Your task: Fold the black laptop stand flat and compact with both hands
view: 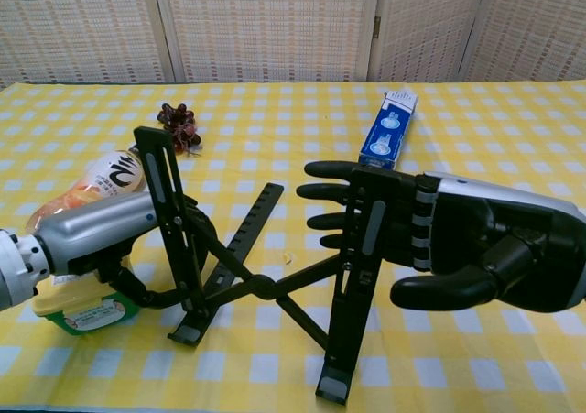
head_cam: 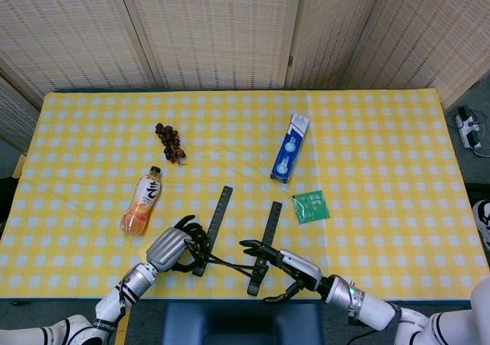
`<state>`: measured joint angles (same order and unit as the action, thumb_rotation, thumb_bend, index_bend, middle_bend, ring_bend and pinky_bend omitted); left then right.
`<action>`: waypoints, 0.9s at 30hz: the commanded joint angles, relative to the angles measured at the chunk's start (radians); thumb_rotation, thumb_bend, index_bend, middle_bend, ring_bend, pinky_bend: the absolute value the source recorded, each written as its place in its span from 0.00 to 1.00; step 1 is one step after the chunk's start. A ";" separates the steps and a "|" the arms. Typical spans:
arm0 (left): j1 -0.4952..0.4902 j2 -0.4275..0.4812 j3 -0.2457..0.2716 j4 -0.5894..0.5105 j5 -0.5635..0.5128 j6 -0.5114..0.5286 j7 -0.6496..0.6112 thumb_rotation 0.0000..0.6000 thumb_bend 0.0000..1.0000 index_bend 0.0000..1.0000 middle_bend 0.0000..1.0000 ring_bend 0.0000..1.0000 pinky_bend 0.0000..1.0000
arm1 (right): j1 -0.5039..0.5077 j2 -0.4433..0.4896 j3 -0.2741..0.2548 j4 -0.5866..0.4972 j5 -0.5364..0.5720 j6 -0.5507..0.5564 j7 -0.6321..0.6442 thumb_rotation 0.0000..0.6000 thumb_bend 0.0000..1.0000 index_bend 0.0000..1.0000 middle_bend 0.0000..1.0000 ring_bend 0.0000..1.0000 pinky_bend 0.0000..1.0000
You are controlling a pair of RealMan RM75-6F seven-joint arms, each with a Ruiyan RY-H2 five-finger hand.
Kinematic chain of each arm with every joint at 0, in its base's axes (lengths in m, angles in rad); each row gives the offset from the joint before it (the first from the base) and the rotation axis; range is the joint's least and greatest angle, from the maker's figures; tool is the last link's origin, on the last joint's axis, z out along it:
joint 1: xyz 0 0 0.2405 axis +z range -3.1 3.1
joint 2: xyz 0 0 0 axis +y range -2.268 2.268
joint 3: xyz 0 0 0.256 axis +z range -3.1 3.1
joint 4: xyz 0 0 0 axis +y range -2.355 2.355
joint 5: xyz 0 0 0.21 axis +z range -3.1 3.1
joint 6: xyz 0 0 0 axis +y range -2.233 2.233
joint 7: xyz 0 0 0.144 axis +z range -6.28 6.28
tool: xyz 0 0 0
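The black laptop stand [view: 261, 289] stands unfolded near the table's front edge, with two upright bars joined by crossed struts; it also shows in the head view as the stand [head_cam: 264, 234]. My left hand [view: 92, 234] grips the lower part of the left bar [view: 169, 211], fingers curled around it. My right hand [view: 449, 239] is beside the right bar [view: 366, 230] with its fingers straight and spread, lying against the bar's far side. Its thumb hangs below, off the bar. From above, the left hand [head_cam: 172, 247] and right hand [head_cam: 287, 265] flank the stand.
An orange drink bottle [head_cam: 142, 200] lies left of the stand, with a green-and-yellow jar [view: 78, 308] under my left hand. Grapes [head_cam: 170, 141], a blue box [head_cam: 290, 148] and a green sachet [head_cam: 310, 206] lie farther back. The table's front edge [head_cam: 230, 297] is close.
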<state>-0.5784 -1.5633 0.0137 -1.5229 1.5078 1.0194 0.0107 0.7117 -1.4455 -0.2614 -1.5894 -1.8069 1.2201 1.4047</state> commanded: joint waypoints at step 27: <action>0.021 0.002 0.014 -0.007 -0.011 0.011 0.000 1.00 0.40 0.54 0.37 0.21 0.09 | -0.015 -0.004 -0.010 0.017 -0.018 -0.008 -0.076 1.00 0.24 0.00 0.00 0.04 0.00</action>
<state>-0.5580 -1.5661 0.0266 -1.5236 1.4988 1.0336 0.0107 0.7008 -1.4478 -0.2692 -1.5763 -1.8213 1.2145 1.3528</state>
